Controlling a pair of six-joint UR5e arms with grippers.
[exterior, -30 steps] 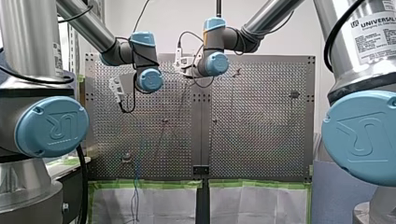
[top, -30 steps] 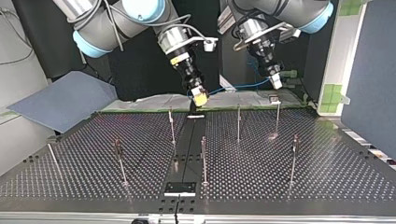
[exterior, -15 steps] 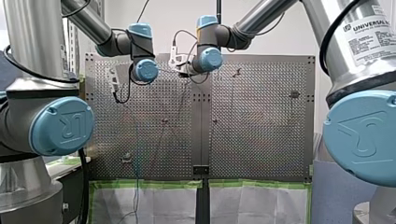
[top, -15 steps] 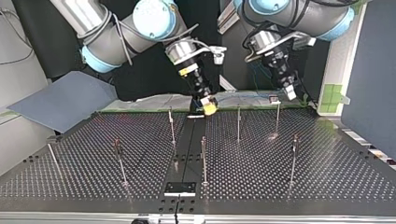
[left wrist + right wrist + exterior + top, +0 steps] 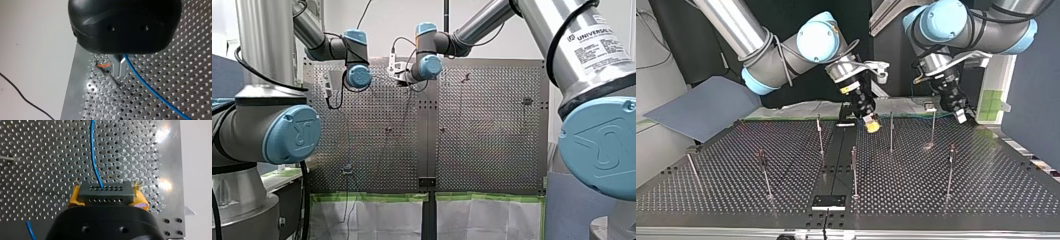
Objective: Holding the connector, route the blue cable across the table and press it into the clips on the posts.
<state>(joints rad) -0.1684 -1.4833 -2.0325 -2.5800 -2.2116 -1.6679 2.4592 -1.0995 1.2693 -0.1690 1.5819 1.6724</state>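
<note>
Yellow right jaws tight on perforated connector (image 5: 105,192); metal left jaws tight on cable (image 5: 147,86)

Front & top cams face each other across table (image 5: 492,125); wrist cams sit close above it.

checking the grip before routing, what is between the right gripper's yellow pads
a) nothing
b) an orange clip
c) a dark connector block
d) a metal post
c: in the right wrist view the right gripper clamps the dark connector between its yellow pads, with the blue cable running out of it ahead of the gripper.
</note>
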